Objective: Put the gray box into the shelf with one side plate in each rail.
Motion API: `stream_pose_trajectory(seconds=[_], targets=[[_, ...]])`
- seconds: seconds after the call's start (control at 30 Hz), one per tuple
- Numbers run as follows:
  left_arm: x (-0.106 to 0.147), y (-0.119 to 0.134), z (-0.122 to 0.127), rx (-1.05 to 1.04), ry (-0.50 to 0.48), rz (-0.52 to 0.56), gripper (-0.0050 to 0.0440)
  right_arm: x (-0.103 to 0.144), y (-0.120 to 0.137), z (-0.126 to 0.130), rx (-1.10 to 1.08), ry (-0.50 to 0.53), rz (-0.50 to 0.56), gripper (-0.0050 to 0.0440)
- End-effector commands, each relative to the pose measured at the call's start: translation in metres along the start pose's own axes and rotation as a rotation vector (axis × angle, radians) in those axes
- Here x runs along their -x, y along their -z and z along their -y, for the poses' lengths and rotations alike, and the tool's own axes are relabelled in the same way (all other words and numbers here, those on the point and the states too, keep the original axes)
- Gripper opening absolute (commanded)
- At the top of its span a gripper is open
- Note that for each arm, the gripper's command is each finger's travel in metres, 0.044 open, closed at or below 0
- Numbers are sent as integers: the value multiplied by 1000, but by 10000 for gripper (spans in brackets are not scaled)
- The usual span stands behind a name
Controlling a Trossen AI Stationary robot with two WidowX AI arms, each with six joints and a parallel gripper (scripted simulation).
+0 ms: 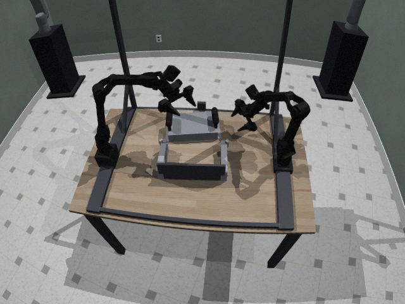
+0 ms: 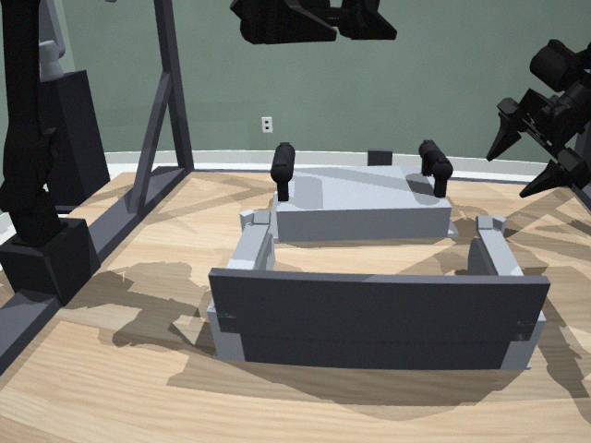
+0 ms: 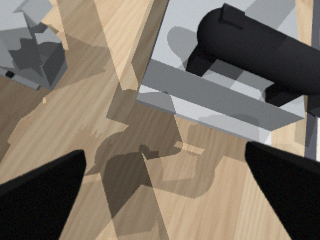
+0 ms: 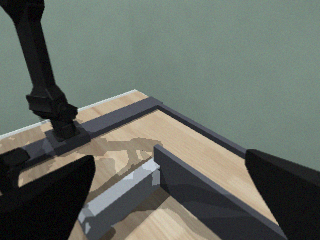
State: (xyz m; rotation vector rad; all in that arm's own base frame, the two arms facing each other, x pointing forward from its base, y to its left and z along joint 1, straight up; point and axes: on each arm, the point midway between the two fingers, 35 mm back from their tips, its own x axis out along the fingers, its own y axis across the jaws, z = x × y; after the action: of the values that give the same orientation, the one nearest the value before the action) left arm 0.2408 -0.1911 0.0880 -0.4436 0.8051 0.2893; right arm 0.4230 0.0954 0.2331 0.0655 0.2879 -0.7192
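The gray box [image 1: 193, 125] [image 2: 362, 223] [image 3: 215, 92] lies level on the table outside the shelf's open side, a black handle near each end. In the left wrist view one handle [image 3: 265, 50] shows at the upper right. The shelf has a dark back panel [image 1: 193, 171] [image 2: 381, 309] [image 4: 200, 195] and two gray side rails. My left gripper [image 1: 235, 122] [image 2: 505, 177] [image 3: 166, 153] is open and empty, above the table beside the box, at picture right in the top and exterior views. My right gripper [image 1: 186, 110] [image 2: 365, 37] [image 4: 169, 159] is open and empty, high above the box.
The wooden table [image 1: 183, 202] [image 2: 119, 381] carries dark frame beams [image 1: 286, 202] along its sides and upright posts. A small dark block [image 1: 201, 105] [image 2: 379, 157] stands behind the box. The arm bases flank the shelf.
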Motion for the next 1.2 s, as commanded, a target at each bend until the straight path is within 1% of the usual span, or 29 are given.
stream_pose_trajectory(seconds=[0.0, 0.57, 0.67, 0.77, 0.8, 0.87, 0.97, 1.03, 1.1, 1.17], targets=[[4, -4, 5, 14, 20, 5, 440, 4, -14, 2, -37, -9, 13, 440], [4, -4, 5, 14, 20, 5, 440, 4, -14, 2, -37, -9, 13, 440], [2, -8, 12, 21, 26, 14, 368, 5, -13, -3, -48, -27, -1, 368], [2, -16, 26, 109, 59, 32, 296, 7, -1, -13, -51, -75, -64, 296], [1, -21, 35, 162, 77, 42, 274, 9, 5, -17, -58, -100, -99, 274], [-1, -35, 55, 300, 112, 58, 274, 15, 18, -26, -75, -153, -188, 274], [-5, -47, 78, 473, 134, 32, 274, 26, 38, -37, -102, -213, -323, 274], [-8, -52, 88, 562, 123, 6, 274, 35, 51, -42, -121, -241, -416, 274], [-8, -52, 88, 562, 123, 6, 274, 35, 51, -42, -121, -241, -416, 274], [-12, -55, 93, 638, 96, -21, 274, 45, 63, -46, -143, -259, -511, 274]])
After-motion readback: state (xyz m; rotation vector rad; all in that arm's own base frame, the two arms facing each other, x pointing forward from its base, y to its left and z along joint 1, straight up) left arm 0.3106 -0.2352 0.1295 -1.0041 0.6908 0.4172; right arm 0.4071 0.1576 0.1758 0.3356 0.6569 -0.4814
